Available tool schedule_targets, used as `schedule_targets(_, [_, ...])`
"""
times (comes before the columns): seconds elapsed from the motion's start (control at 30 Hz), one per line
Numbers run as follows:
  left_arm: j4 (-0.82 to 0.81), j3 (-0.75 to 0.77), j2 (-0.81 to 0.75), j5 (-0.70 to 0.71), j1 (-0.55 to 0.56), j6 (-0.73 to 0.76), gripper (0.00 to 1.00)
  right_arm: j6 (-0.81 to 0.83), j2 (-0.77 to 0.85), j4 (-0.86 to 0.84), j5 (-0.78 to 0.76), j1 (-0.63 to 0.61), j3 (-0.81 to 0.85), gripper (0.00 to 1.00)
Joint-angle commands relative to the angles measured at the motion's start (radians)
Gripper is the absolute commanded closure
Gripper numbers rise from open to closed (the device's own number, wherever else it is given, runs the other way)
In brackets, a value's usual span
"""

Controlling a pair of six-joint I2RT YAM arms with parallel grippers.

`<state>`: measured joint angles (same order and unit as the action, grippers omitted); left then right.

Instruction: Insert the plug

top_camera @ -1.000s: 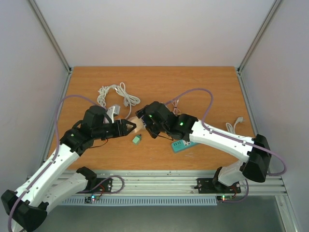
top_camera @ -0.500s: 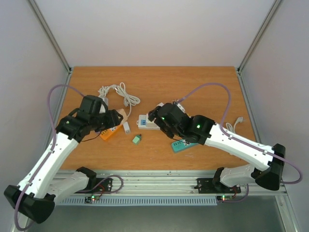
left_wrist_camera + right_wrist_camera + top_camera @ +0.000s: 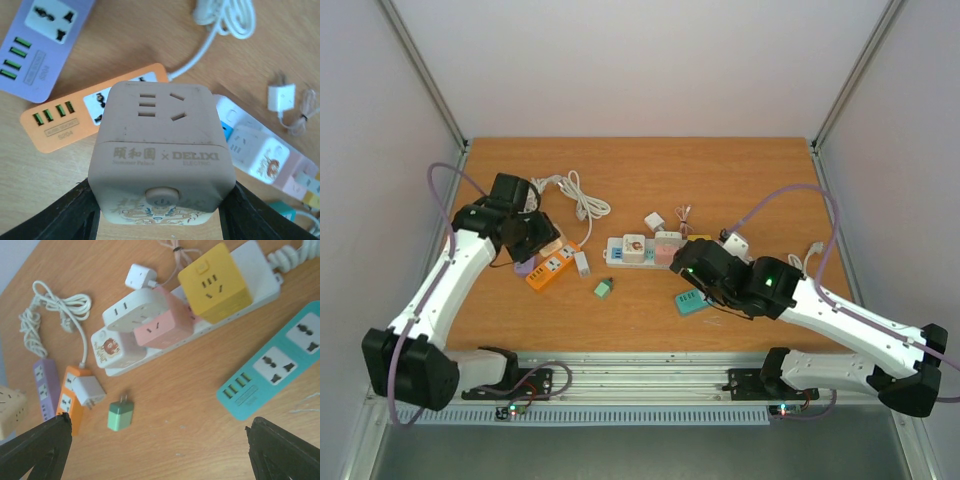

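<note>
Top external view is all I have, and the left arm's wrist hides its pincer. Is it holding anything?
Observer: Yes. The left wrist view shows the left pincer shut on a beige cube socket, with one finger on each side.
Operator: And the right one?
Observer: The right pincer is open, with nothing between its fingers.
Operator: Which way do the green plug's prongs point?
Observer: The green plug lies flat on the table, with its prongs toward the white power strip.
</note>
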<state>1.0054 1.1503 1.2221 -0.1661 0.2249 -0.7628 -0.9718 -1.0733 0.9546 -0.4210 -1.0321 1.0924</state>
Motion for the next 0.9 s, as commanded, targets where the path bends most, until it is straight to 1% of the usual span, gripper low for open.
schedule_targets(0.0, [0.036, 0.046, 0.071, -0.006, -0.043, -0.106, 0.81, -0.036, 0.042, 0.108, -0.115, 0.000, 0.005, 0.04])
schedule_targets(0.07, [0.095, 0.081, 0.129, -0.007, -0.056, -0.141, 0.85, -0.035, 0.054, 0.135, -0.130, 0.000, 0.013, 0.04])
schedule_targets(0.17, [0.161, 0.136, 0.216, -0.024, -0.071, -0.142, 0.89, -0.040, 0.071, 0.165, -0.150, 0.000, 0.017, 0.04])
schedule_targets(0.27, [0.164, 0.143, 0.255, -0.056, -0.087, -0.145, 0.89, -0.051, 0.084, 0.181, -0.169, 0.000, 0.014, 0.04])
schedule_targets(0.43, [0.205, 0.178, 0.322, -0.062, -0.093, -0.191, 0.89, -0.053, 0.088, 0.189, -0.191, 0.000, 0.016, 0.04])
schedule_targets(0.5, [0.250, 0.219, 0.373, -0.074, -0.093, -0.193, 0.93, -0.038, 0.088, 0.182, -0.189, 0.000, 0.022, 0.04])
schedule_targets(0.53, [0.290, 0.243, 0.399, -0.077, -0.093, -0.188, 0.98, -0.037, 0.089, 0.182, -0.189, 0.000, 0.024, 0.04])
schedule_targets(0.57, [0.320, 0.267, 0.426, -0.085, -0.094, -0.188, 0.99, -0.037, 0.091, 0.181, -0.189, -0.001, 0.025, 0.04])
schedule_targets(0.67, [0.364, 0.308, 0.489, -0.109, -0.094, -0.164, 1.00, -0.035, 0.097, 0.178, -0.192, -0.002, 0.026, 0.04])
schedule_targets(0.8, [0.348, 0.287, 0.495, -0.102, -0.095, -0.182, 0.99, -0.039, 0.104, 0.182, -0.195, -0.002, 0.023, 0.04])
schedule_targets(0.87, [0.341, 0.278, 0.492, -0.092, -0.096, -0.196, 0.97, -0.046, 0.109, 0.188, -0.197, -0.003, 0.018, 0.04])
